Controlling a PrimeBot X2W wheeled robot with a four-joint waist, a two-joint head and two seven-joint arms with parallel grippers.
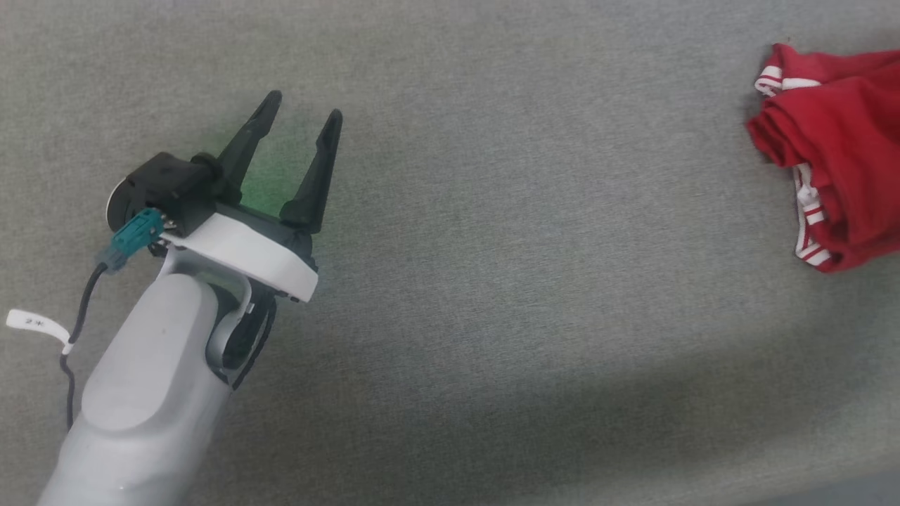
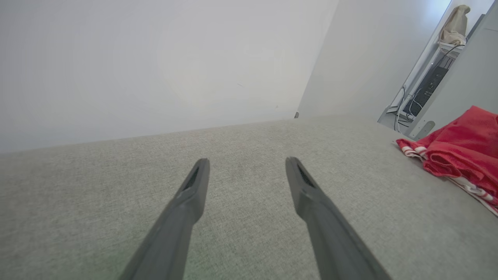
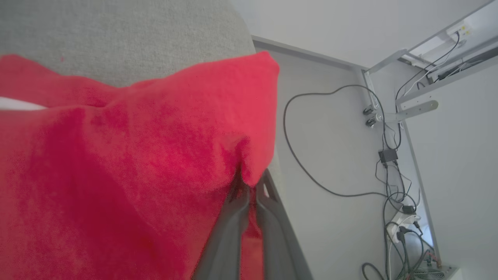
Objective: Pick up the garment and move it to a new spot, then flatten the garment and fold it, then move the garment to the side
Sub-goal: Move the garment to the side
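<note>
With right claw clamped on a fold of the garment, bunched at the right edge of the tabletop, and left claw spread wide, empty, well apart, lift fully clear before carrying inward, avoiding drag and any slackened pinch.

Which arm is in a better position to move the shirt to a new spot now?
Right. The right pincer is shut on a fold of the red shirt. The left pincer stands open over the bare grey surface, apart from the shirt.
</note>
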